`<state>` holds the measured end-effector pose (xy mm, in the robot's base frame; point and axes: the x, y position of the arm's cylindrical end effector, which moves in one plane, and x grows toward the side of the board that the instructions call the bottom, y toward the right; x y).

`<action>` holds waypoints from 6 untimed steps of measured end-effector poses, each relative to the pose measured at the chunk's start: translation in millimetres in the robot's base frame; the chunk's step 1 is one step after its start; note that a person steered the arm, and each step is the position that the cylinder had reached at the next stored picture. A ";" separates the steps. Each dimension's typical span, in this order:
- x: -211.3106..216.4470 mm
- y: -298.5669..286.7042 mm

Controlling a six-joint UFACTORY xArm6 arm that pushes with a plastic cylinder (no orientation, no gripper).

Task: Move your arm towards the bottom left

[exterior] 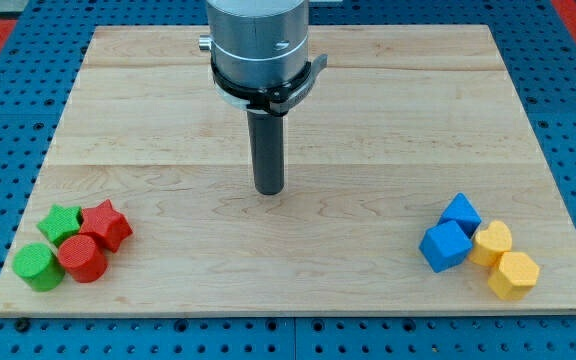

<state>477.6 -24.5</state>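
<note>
Tip mid-board, well apart from red star and blue cube; no pincer visible.

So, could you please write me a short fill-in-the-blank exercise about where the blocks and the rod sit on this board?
1. My tip rests near the board's ____, touching no block.
2. The red star-shaped block sits in the view's bottom ____ cluster.
3. The two blue cube blocks lie beside two ____ blocks.
4. The wooden board carries ____ blocks in all.

Missing words: centre; left; yellow; eight
</note>
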 end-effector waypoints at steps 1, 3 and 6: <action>1.8 0.7; 116.7 -13.9; 139.7 -101.6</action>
